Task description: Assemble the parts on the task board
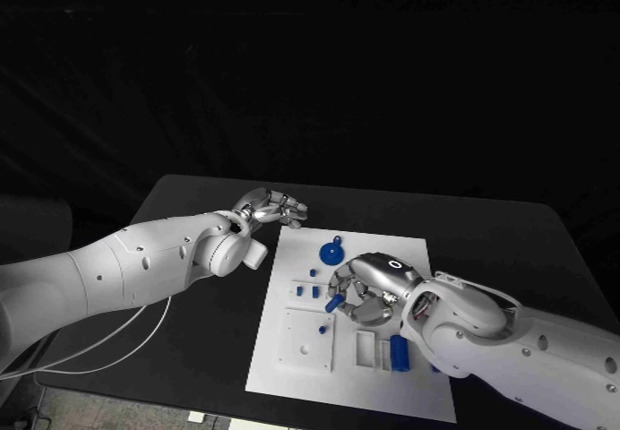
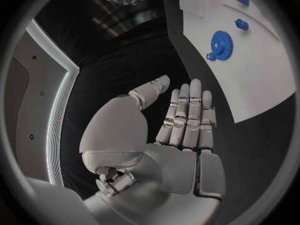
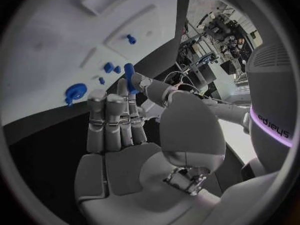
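Observation:
The white task board (image 1: 291,376) lies mid-table. A blue gear (image 1: 332,252) sits near its far edge and also shows in the left wrist view (image 2: 220,42). Small blue parts (image 1: 307,289) lie left of centre, and a blue block (image 1: 400,352) lies beside the slots near the front. My right hand (image 1: 371,288) hovers over the board's middle and pinches a short blue peg (image 3: 130,78) between thumb and a finger. My left hand (image 1: 269,209) floats over the black table by the board's far left corner, fingers straight and holding nothing (image 2: 187,120).
A raised white square plate (image 1: 307,345) with a small blue pin (image 1: 322,330) sits on the board's front left. White cables (image 1: 116,345) hang off the table's left side under my left arm. Black table (image 1: 491,233) surrounds the board.

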